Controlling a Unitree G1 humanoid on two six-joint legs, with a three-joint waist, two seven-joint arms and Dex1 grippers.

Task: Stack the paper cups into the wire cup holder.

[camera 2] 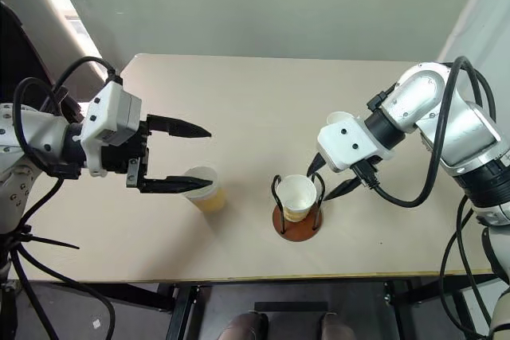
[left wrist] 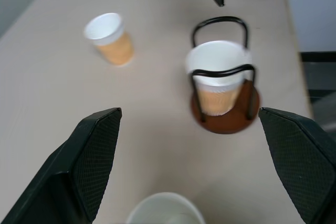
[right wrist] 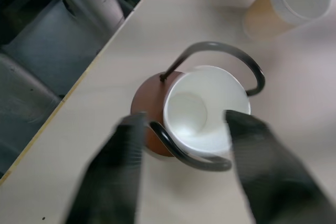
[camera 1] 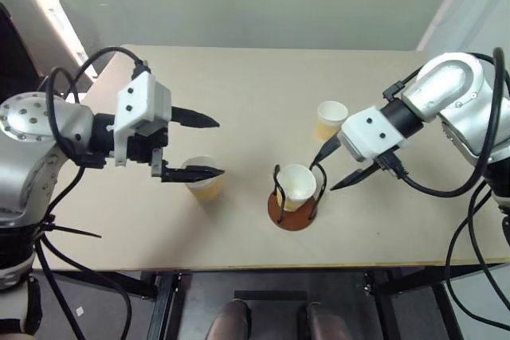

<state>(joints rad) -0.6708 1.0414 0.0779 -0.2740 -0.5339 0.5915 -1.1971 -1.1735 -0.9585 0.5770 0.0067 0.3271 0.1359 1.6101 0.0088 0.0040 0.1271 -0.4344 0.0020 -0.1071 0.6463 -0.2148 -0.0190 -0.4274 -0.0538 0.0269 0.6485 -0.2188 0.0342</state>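
1 paper cup (camera 1: 296,185) sits inside the wire cup holder (camera 1: 292,211), with the right gripper (camera 1: 333,166) parted and empty beside it. 2 cups stand on the table (camera 1: 239,85); the left gripper (camera 1: 203,147) hangs wide open, empty, over 1 (camera 1: 204,178).

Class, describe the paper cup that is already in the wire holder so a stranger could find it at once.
On the tan table, look near the front edge for the round reddish-brown base of the wire holder. The paper cup stands on it between the two black wire loops. The other two cups stand on bare table with no wire around them.
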